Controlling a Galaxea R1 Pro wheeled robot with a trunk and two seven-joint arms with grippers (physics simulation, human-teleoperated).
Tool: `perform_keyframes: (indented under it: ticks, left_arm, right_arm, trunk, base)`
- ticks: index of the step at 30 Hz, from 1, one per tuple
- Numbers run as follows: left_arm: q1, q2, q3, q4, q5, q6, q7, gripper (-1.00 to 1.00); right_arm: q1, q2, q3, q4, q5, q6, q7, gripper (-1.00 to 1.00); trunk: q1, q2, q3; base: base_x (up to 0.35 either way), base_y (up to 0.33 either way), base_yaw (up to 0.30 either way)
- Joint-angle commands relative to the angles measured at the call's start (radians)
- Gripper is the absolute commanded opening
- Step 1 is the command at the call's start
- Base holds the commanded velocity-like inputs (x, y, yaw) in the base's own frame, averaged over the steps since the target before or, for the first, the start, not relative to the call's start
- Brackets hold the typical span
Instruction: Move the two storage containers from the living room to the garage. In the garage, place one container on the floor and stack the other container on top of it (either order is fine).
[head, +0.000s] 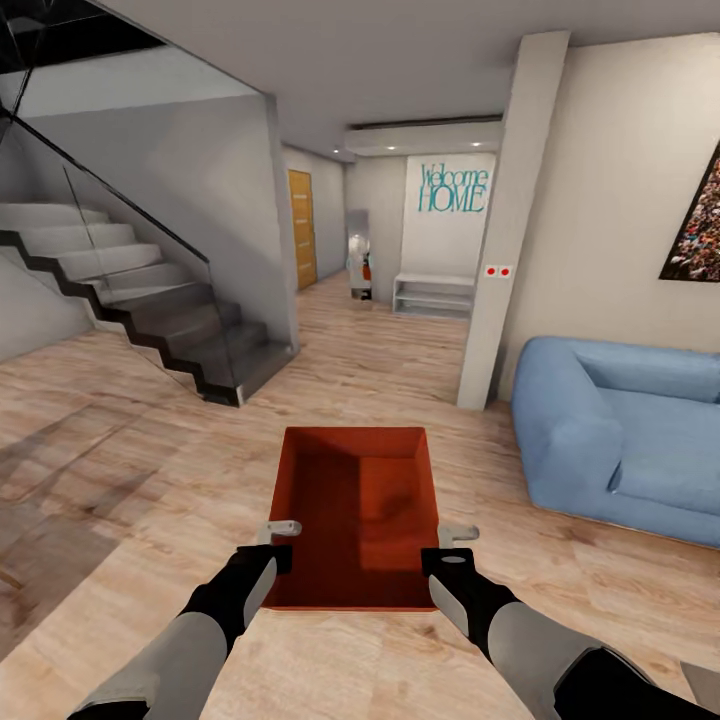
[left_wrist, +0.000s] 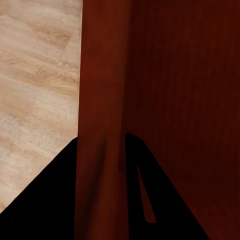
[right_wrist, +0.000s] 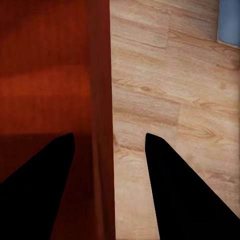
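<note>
One orange-red storage container (head: 350, 500) hangs lidless and level in front of me, above the light wood-plank floor (head: 120, 470) of the living room. My left gripper (head: 280, 540) is shut on its left wall near the closest corner. My right gripper (head: 452, 548) is open around the right wall opposite. In the left wrist view the gripper (left_wrist: 102, 137) straddles the container's ribbed wall (left_wrist: 100, 75). In the right wrist view the gripper (right_wrist: 109, 135) has one finger inside the container (right_wrist: 45, 75) and one outside. The garage is out of view.
A blue sofa (head: 620, 440) stands to the right, with a pale pillar (head: 505, 230) beside it. A glass-railed staircase (head: 150, 310) rises on the left. Between them a corridor leads to a honey-coloured door (head: 301, 228) and a white shelf (head: 433, 295).
</note>
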Motion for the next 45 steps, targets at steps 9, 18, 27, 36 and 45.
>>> perform_keyframes:
  ticks: [9, 18, 27, 36, 45]
  left_arm:
    - [0.000, 0.002, 0.009, 0.004, -0.033, 0.010, 0.006, -1.00]
    - [0.000, 0.002, 0.009, 0.006, -0.034, 0.010, 0.006, -1.00]
    - [0.000, 0.002, 0.009, 0.006, -0.034, 0.010, 0.006, -1.00]
    - [0.000, 0.002, 0.009, 0.006, -0.031, 0.010, 0.004, -1.00]
    - [0.000, 0.002, 0.009, 0.006, -0.031, 0.010, 0.004, -1.00]
  right_arm:
    - [-0.002, -0.001, -0.028, -0.034, 0.012, -0.006, -0.001, -1.00]
    - [-0.002, -0.001, -0.028, -0.034, 0.012, -0.006, -0.001, -1.00]
    - [-0.002, -0.001, -0.028, -0.034, 0.012, -0.006, -0.001, -1.00]
    - [-0.002, -0.001, -0.028, -0.034, 0.012, -0.006, -0.001, -1.00]
    - [-0.002, -0.001, -0.028, -0.034, 0.012, -0.006, -0.001, -1.00]
  trunk:
    - [0.001, -0.002, -0.002]
    - [0.001, -0.002, -0.002]
    - [0.001, -0.002, -0.002]
    - [0.001, -0.002, -0.002]
    - [0.001, -0.002, -0.002]
  base:
    - [0.322, 0.100, -0.015]
    - [0.322, 0.102, 0.000]
    - [0.322, 0.102, -0.002]
    - [0.322, 0.103, -0.182]
    - [0.322, 0.117, -0.033]
